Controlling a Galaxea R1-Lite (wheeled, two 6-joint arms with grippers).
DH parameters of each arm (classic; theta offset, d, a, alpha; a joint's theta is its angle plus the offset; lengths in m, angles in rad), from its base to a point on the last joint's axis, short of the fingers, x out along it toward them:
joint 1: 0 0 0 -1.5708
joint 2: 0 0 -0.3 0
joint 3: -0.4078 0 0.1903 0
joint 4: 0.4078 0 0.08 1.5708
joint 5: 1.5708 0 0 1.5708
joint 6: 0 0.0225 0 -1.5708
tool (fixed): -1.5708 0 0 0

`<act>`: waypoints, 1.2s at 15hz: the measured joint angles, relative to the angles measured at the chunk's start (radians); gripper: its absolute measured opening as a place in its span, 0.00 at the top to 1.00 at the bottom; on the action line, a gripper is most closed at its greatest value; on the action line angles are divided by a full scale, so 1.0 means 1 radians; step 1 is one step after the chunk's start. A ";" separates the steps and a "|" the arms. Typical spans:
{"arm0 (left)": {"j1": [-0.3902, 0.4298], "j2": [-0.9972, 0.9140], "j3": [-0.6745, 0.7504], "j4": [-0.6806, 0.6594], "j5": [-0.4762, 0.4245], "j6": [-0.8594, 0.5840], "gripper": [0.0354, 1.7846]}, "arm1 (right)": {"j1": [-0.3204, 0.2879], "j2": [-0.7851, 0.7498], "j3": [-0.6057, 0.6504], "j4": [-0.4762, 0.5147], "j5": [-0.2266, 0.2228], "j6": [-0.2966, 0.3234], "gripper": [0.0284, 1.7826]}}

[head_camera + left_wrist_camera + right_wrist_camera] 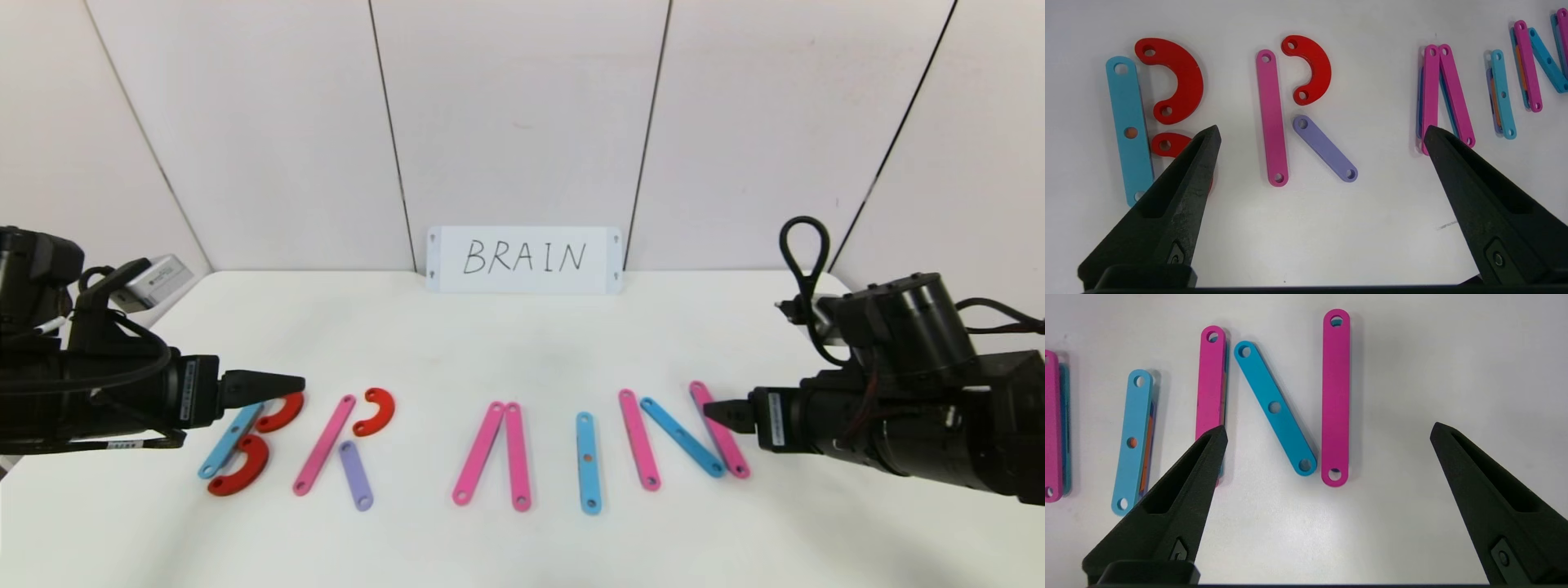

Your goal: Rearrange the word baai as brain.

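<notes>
Table (522,343), white: plastic letters laid in a row along the near half, spelling BRAIN left to right
B (245,441): blue bar, two red curves
R (343,445): pink bar, red curve, purple bar
A (494,453): two pink bars meeting at the far end
I (588,461): single blue bar
N (682,437): two pink bars joined by a blue diagonal
White card (524,259), handwritten BRAIN, stood against the far wall
Left gripper (298,382): held over the B, jaws spread wide, nothing gripped
Right gripper (709,411): held over the N's right bar, jaws spread wide, nothing gripped
</notes>
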 joint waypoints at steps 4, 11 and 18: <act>0.000 -0.134 0.032 0.037 0.004 0.049 0.03 | 0.001 -0.174 0.042 0.065 -0.011 -0.001 0.02; 0.000 -0.521 0.137 0.169 0.005 0.120 0.03 | 0.000 -0.571 0.097 0.251 -0.013 0.001 0.02; 0.001 -0.909 0.155 0.378 0.050 0.146 0.03 | -0.134 -0.946 0.181 0.273 -0.006 -0.015 0.02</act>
